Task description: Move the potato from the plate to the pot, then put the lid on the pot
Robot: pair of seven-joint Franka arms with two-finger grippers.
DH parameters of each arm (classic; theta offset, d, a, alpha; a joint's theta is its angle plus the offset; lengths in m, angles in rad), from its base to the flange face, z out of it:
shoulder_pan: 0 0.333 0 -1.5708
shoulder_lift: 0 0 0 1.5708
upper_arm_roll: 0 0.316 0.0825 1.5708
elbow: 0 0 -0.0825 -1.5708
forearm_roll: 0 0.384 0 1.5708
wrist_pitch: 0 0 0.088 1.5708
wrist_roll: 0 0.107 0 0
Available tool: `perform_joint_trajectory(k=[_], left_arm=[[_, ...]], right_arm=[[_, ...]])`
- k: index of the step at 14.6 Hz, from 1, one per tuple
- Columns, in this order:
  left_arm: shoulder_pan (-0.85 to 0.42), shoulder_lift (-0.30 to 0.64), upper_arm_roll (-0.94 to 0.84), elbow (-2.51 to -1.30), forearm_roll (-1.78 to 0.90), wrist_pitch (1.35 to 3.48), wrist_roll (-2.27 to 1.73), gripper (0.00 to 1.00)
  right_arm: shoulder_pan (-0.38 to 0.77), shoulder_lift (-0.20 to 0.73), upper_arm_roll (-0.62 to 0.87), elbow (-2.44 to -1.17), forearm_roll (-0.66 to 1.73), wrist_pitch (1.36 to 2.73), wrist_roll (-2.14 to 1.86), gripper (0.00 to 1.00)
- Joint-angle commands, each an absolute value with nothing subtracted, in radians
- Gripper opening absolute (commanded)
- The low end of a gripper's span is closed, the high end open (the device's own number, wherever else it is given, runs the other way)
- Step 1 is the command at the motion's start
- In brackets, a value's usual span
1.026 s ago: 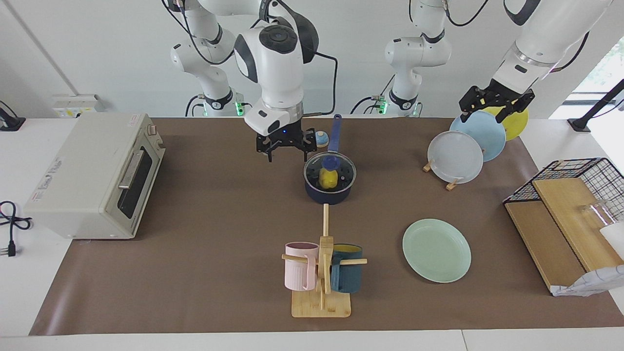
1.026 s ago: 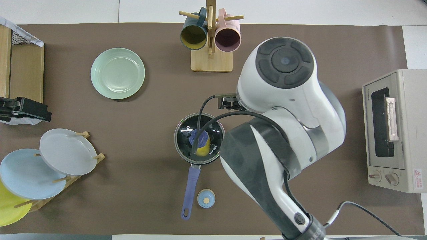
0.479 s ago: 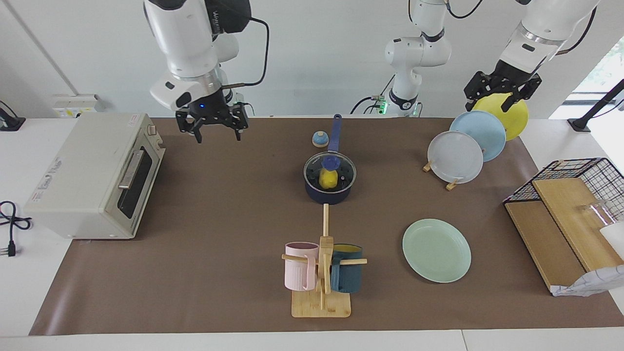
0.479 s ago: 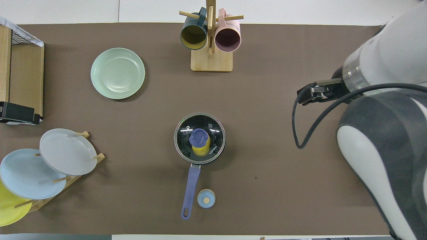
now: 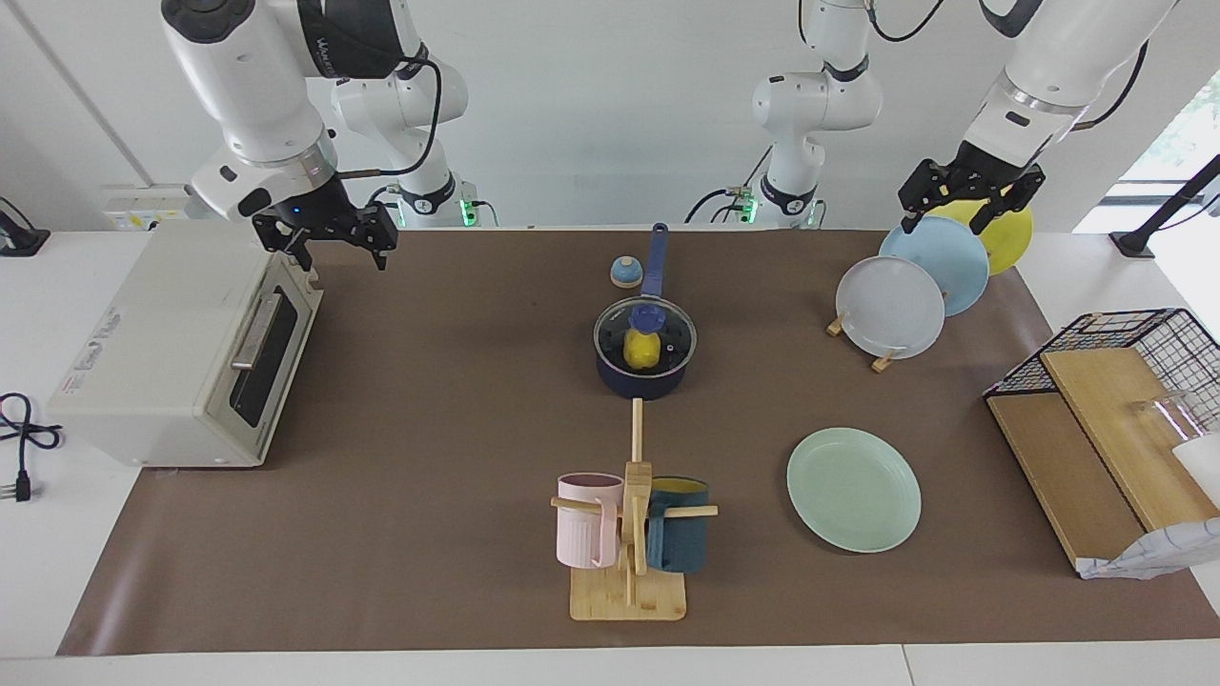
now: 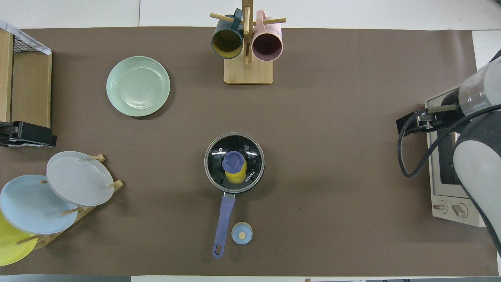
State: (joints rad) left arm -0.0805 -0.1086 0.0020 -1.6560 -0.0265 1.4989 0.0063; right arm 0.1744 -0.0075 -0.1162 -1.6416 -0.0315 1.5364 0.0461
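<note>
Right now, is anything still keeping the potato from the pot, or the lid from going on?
Nothing visible. The potato already lies in the pot, under the lid seated on its rim. The plate is bare. Both pincers are away: right over the oven, left over the plate rack.

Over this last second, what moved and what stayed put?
The right pincer swung away from beside the pot toward the right arm's end of the table and now hangs open and empty over the toaster oven. The left pincer only shifted slightly above the upright plates. Lid on the pot, potato inside and green plate are unchanged.
</note>
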Motion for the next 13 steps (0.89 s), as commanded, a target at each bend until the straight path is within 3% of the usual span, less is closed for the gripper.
perform_joint_trajectory(k=[1,13], left_arm=[[-0.066,-0.104,-0.008,-1.672,-0.037,1.519,-0.003,1.0],[-0.078,-0.106,-0.009,-1.695,-0.04,1.543,-0.118,1.0]], right_arm=[[0.117,-0.041,-0.101,-1.7,-0.009,1.597,-0.018,1.0],[0.075,-0.014,-0.052,-1.645,-0.017,1.565,-0.02,1.0]])
